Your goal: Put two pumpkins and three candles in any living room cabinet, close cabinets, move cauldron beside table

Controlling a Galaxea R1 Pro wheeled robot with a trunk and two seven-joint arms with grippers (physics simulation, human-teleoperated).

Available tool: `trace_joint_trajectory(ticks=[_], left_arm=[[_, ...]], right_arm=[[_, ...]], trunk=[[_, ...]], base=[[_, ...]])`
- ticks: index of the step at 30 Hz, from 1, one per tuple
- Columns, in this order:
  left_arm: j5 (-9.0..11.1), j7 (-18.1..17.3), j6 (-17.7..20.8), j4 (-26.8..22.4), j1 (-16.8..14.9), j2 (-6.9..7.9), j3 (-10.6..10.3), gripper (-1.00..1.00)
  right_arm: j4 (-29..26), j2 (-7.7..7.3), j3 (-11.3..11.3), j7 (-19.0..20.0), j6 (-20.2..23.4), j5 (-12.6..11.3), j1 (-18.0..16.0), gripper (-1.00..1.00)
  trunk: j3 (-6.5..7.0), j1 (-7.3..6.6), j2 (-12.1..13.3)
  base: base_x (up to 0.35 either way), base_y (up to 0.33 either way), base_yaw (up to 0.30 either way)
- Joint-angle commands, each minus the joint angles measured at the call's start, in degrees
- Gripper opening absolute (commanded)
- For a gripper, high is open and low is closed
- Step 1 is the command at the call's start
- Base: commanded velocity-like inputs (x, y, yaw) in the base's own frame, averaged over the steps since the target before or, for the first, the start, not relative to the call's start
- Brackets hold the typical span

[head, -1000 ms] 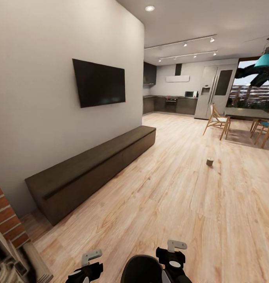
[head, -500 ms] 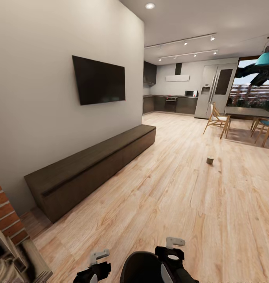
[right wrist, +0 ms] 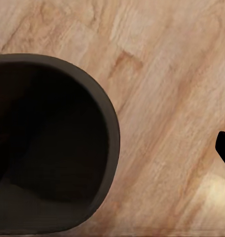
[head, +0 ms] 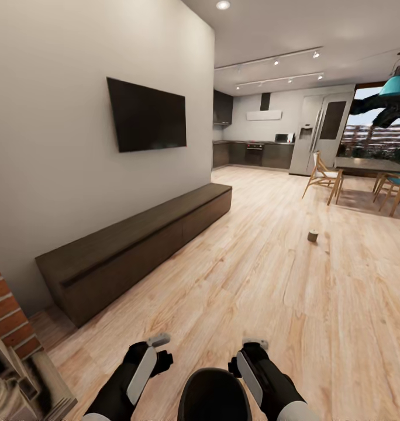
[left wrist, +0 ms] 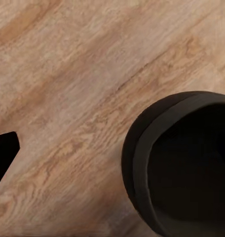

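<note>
Cauldron (head: 214, 394) sitting on wood floor (head: 270, 292) btwn both arms, close in front of robot. L gripper (head: 158, 341) & R gripper (head: 254, 345) hanging either side of it; jaws: can't tell. Candle (head: 312, 236) standing far off on floor. Cabinet (head: 135, 245) along wall, drawers closed.

wall television (head: 146, 115), dining table (head: 372, 166), fridge (head: 317, 134)

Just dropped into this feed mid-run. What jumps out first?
A long, dark brown cabinet runs along the left wall under a black TV, all fronts shut. Close in front of the robot sits a black cauldron on the wood floor, between the left gripper and right gripper. Farther out, a lone candle stands on the floor near the dining table.
</note>
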Motion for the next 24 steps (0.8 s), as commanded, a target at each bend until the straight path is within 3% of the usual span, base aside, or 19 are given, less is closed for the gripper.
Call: trace_joint_trajectory(ticks=[1, 2, 4, 7, 10, 14, 24], left_arm=[[1.8, 2.2, 0.1, -0.6, 0.0, 0.00, -0.1, 1.00], [3.5, 4.9, 0.2, -1.5, 0.0, 0.00, -0.2, 1.00], [5.1, 7.8, 0.2, -2.2, -0.1, 0.00, -0.7, 1.00], [6.3, 10.0, 0.1, -2.6, -0.1, 0.00, -2.6, 1.00], [6.6, 10.8, 0.1, -2.7, -0.1, 0.00, -4.1, 1.00], [6.9, 10.8, 0.2, -1.8, -0.1, 0.00, -7.9, 1.00], [7.0, 10.5, 0.5, -0.3, -0.1, 0.00, -8.8, 1.00]], right_arm=[[-0.1, -0.04, 0.3, -0.5, 1.0, -0.7, 0.0, 1.00], [-0.1, -0.05, 0.3, -0.5, 2.6, -0.8, -0.1, 1.00], [-0.2, -0.06, 0.2, -0.4, 4.8, -0.9, -0.1, 1.00], [-0.2, -0.12, 0.2, -0.3, 6.6, -1.0, -0.1, 1.00], [-0.3, -0.18, 0.0, -0.2, 7.2, -0.9, -0.1, 1.00], [-2.8, -0.58, 0.1, -0.1, 7.4, -0.9, -0.1, 1.00], [-3.5, -1.21, 0.2, 0.7, 7.3, -1.1, -0.1, 1.00]], trunk=[[-0.25, 0.22, -0.4], [-0.43, 0.44, -0.8], [-0.78, 0.88, -1.6], [-1.32, 1.53, -2.8], [-1.86, 2.19, -4.1], [-2.58, 3.07, -5.7], [-4.38, 5.27, -9.7]], base=[[0.000, 0.000, 0.000], [0.000, 0.000, 0.000], [0.000, 0.000, 0.000], [0.000, 0.000, 0.000], [0.000, 0.000, 0.000], [0.000, 0.000, 0.000], [0.000, 0.000, 0.000]])
